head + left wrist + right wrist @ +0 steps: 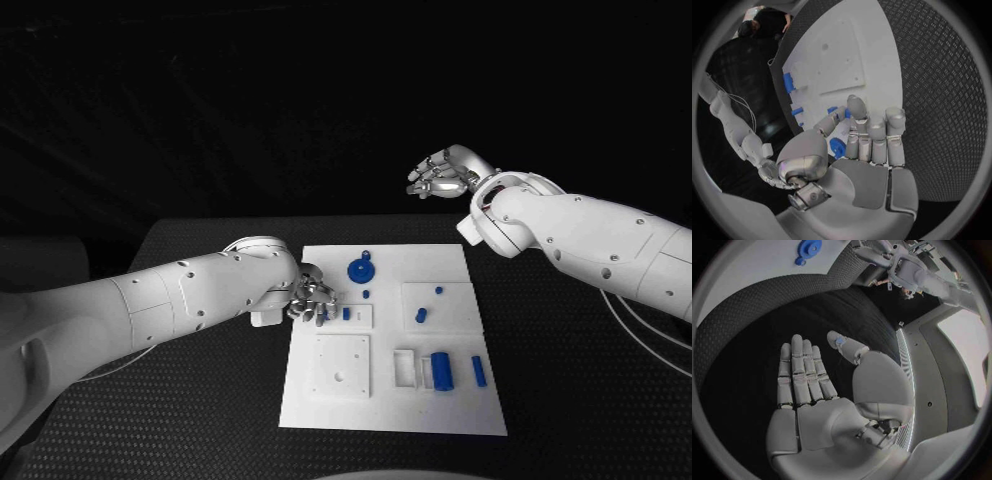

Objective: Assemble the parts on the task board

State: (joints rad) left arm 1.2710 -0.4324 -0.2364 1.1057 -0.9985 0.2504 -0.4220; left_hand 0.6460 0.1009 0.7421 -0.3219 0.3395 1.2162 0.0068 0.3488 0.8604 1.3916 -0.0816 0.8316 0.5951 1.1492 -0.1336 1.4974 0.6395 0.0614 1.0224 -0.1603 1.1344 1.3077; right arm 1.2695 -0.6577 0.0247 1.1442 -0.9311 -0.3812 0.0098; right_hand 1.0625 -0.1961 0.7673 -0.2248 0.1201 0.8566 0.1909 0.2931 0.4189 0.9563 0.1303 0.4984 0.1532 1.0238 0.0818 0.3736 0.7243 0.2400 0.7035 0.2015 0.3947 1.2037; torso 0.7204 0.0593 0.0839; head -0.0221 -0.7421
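Note:
The white task board lies in the middle of the table. My left hand hovers over its left edge, fingers bent, the index finger curled towards the thumb, palm bare. Its fingertips are close to a small blue peg standing in a small raised plate; I see no grip on it. A round blue disc lies near the far edge, also visible past the left thumb. My right hand is raised above the table's far right, flat and holding nothing.
More blue parts lie on the board: a thick cylinder and a thin bar near the front right, small pegs mid-right. A white square plate sits front left. Black textured table surrounds the board.

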